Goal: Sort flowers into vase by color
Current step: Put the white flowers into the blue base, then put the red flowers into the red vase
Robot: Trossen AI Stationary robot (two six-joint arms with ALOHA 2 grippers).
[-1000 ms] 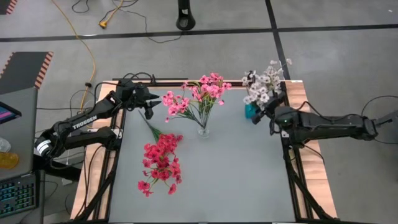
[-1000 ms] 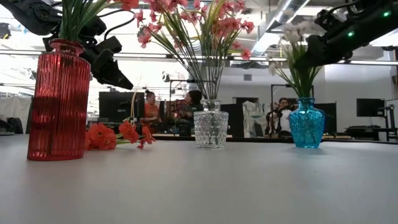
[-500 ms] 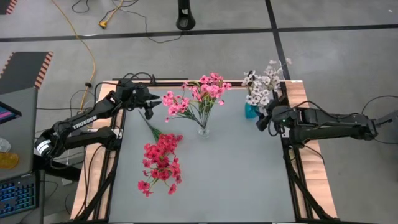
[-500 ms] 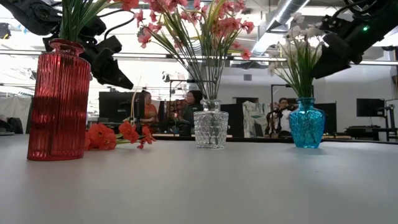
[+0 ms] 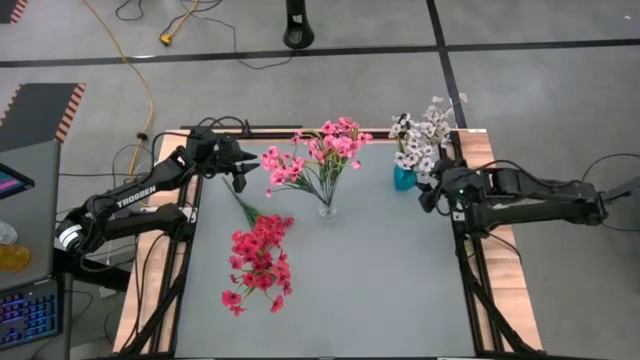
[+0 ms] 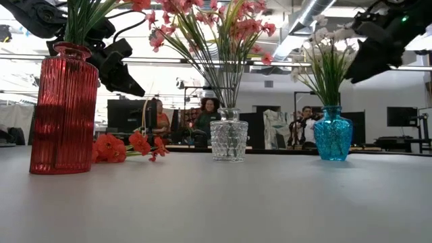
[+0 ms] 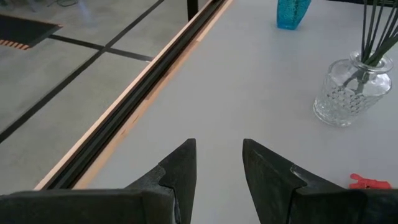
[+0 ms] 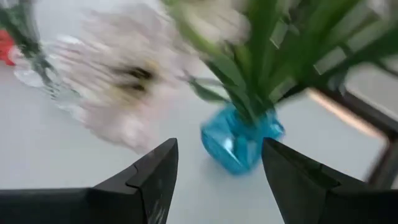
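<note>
High view: red flowers [image 5: 258, 262] lie left on table [image 5: 380, 290], pink ones in clear vase [image 5: 327, 210], white ones in blue vase [image 5: 403, 179]; left wrist: left gripper [image 7: 219, 167] part-open, empty; right wrist: right gripper [image 8: 219, 168] wide, empty, near blue vase.

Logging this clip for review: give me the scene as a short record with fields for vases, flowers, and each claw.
red vase: left in the low view, green stems inside
clear vase: table centre, holds pink flowers
blue vase: holds white flowers
red flowers: loose pile lying flat on the table
left claw: open, empty, near the table's far left edge
right claw: open, empty, beside the blue vase
people: seated in the room behind the table
</note>
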